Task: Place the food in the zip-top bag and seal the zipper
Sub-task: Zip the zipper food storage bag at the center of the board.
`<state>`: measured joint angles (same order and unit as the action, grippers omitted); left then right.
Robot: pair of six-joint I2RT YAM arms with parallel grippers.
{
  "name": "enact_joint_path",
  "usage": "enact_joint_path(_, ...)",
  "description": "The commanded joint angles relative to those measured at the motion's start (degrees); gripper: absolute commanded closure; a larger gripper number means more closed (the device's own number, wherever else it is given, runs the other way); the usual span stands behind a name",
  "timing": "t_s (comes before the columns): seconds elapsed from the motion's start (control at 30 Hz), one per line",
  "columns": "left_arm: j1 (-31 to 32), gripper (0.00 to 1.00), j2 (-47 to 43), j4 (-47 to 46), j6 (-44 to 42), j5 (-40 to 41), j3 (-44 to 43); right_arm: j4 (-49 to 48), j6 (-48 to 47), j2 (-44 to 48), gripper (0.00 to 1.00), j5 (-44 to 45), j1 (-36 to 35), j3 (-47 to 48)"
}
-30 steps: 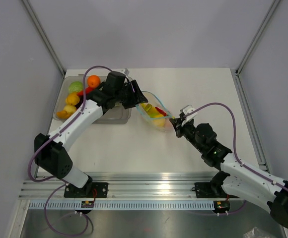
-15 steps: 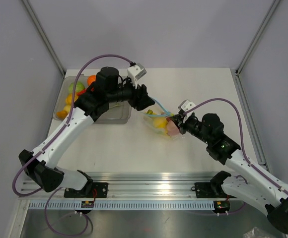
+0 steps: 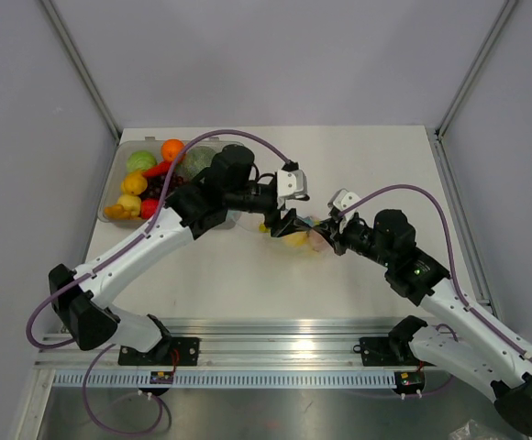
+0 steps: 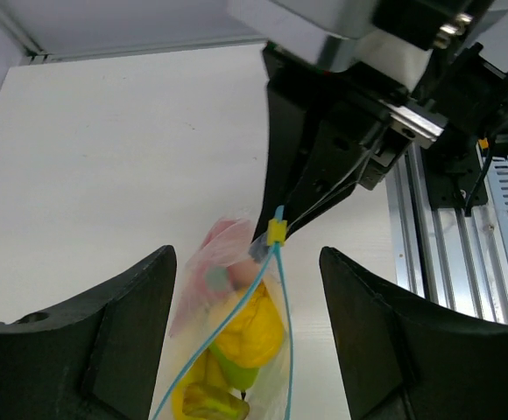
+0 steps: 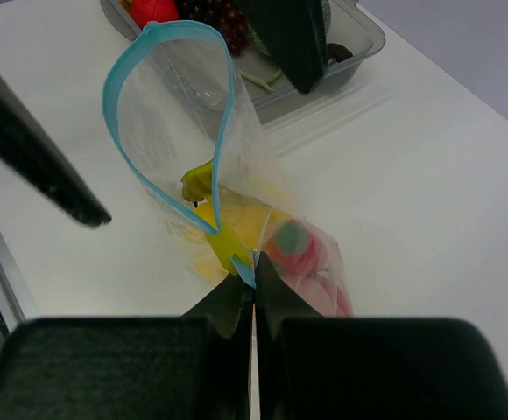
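Right gripper (image 5: 252, 280): fingers pressed together, pinching the end of the zipper (image 5: 177, 26) by its yellow slider.
Left gripper (image 4: 247, 258): fingers spread wide, one on each side of the zip-top bag (image 5: 236, 175), apart from it.
Zip-top bag: between the two grippers, mouth open in a loop.
Food: yellow banana bunch (image 4: 250, 328) and pink peach (image 5: 311, 254) inside the bag.
Tray (image 5: 359, 57): to the left of the bag, holding more toy food.

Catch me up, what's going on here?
The right gripper is pinched shut on the zip-top bag at the slider end of the zipper, and the mouth is open. A banana bunch and a pink peach are inside. The left gripper is open, right at the bag. More food sits in the tray.
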<state>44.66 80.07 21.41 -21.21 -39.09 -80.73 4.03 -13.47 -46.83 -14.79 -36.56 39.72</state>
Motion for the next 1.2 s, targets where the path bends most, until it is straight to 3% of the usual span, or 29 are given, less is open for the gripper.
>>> enact_joint_path(0.0,2.4,0.31,1.5,1.1,-5.9,-1.1,-2.9,-0.2,0.1,1.3,1.0,-2.5,0.4,3.3)
enact_joint_path(0.6,6.0,0.57,5.0,1.7,-4.7,2.6,-2.8,0.7,1.0,2.0,1.0,-2.9,0.4,3.6)
enact_joint_path(0.7,6.0,0.76,5.4,1.5,-4.5,2.8,-2.9,0.7,1.2,2.1,1.0,-2.5,0.4,3.6)
enact_joint_path(0.77,6.0,0.98,5.7,2.3,-4.5,2.8,-3.1,0.7,1.2,2.3,1.0,-2.2,0.4,3.6)
enact_joint_path(0.8,6.0,1.0,6.1,2.8,-5.0,2.6,-3.3,0.6,1.3,2.6,1.0,-1.3,0.4,3.5)
enact_joint_path(1.17,3.3,1.0,4.0,5.2,-6.7,5.1,1.0,-1.4,3.5,7.6,1.0,16.3,0.4,2.1)
